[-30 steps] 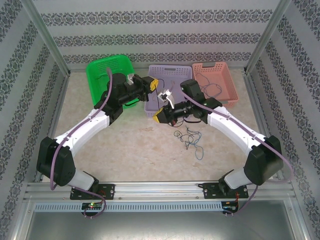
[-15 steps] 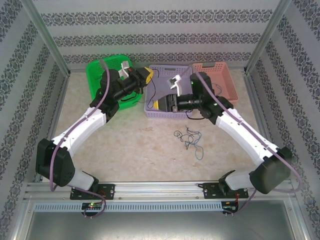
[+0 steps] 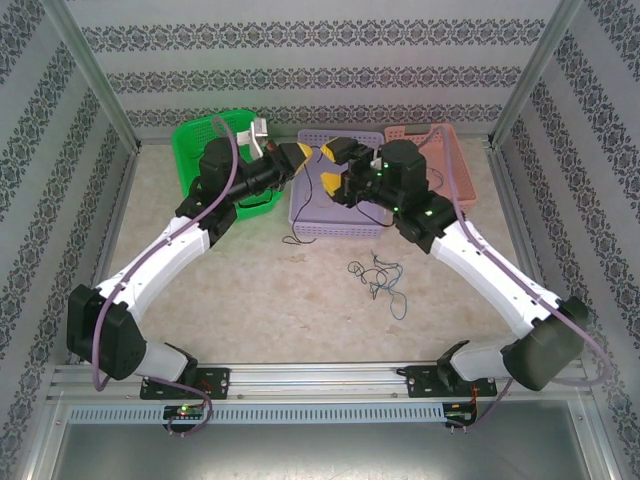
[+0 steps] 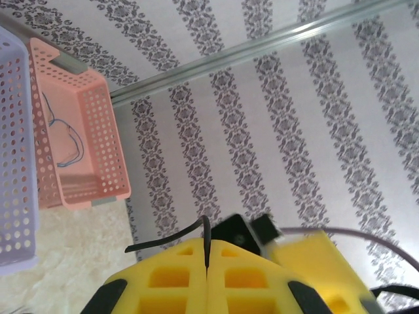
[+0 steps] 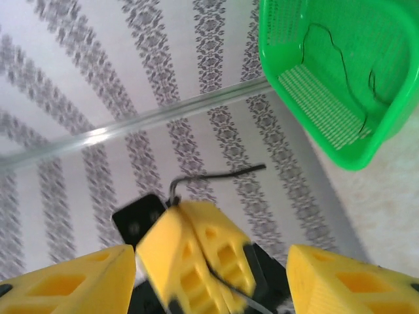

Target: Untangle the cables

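Left wrist: left pincer (image 4: 207,254) clamps black cable (image 4: 206,230); right pincer (image 5: 209,271), wide, should close on it alongside, then draw apart slowly.

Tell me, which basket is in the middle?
The purple basket. Seen from above, the green basket stands to its left and the pink basket to its right.

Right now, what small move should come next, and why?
Probably close the right gripper on the black cable: its fingers stand open either side of the left gripper, which pinches that cable with a free end poking out.
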